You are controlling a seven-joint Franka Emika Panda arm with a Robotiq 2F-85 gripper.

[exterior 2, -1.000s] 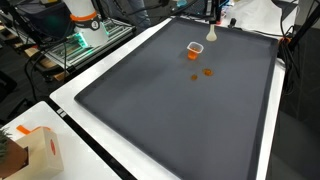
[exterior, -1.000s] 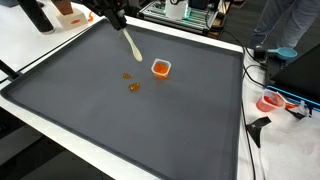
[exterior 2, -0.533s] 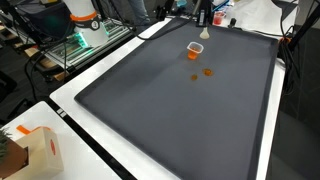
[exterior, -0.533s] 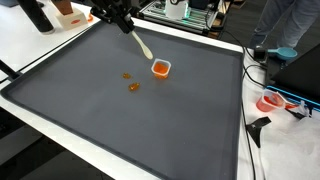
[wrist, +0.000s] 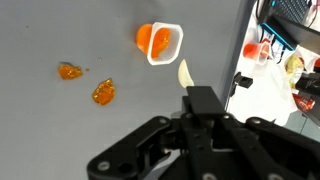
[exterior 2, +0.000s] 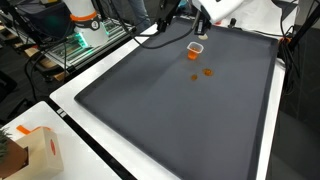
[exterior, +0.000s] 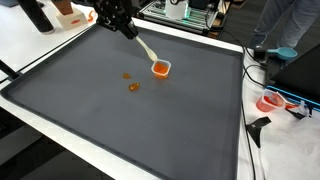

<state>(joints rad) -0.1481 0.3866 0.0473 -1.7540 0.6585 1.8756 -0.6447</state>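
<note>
Far left in the wrist view, two orange bits [wrist: 69, 71] lie on the grey mat [wrist: 60, 130], well apart from the white cup [wrist: 160, 42] (more orange stuff inside). Just right of that is the cream spoon [wrist: 185, 75], tip beside the cup's rim. The gripper [wrist: 201, 104] has its jaws clamped on the handle.

Gripper [exterior: 126, 28] raised, tilted downward, jaws clamped shut

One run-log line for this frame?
gripper: shut on cream-coloured spoon | spoon tip: by small white cup of orange pieces | two orange pieces: loose on dark grey mat
</note>
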